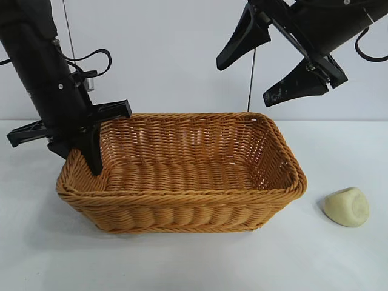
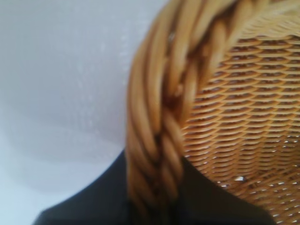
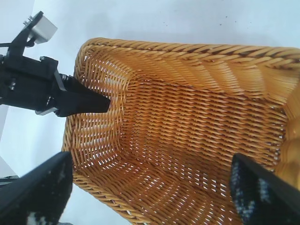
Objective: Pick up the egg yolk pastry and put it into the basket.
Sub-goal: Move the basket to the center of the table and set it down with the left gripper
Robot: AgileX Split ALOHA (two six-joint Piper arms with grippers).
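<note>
The egg yolk pastry (image 1: pixel 346 207), a pale cream lump with a dent, lies on the white table to the right of the basket. The orange-brown wicker basket (image 1: pixel 182 197) stands in the middle with nothing inside. My left gripper (image 1: pixel 92 168) is shut on the basket's left braided rim (image 2: pixel 154 117), one finger inside the wall and one outside. My right gripper (image 1: pixel 244 83) hangs open high over the basket's right end, up and left of the pastry. In the right wrist view its wide-apart fingertips (image 3: pixel 47 187) frame the basket's inside (image 3: pixel 187 122). The left gripper (image 3: pixel 89 103) shows there on the far rim.
White table surface lies in front of the basket and around the pastry. A plain white wall stands behind. A thin cable (image 1: pixel 250 79) hangs behind the basket's back right corner.
</note>
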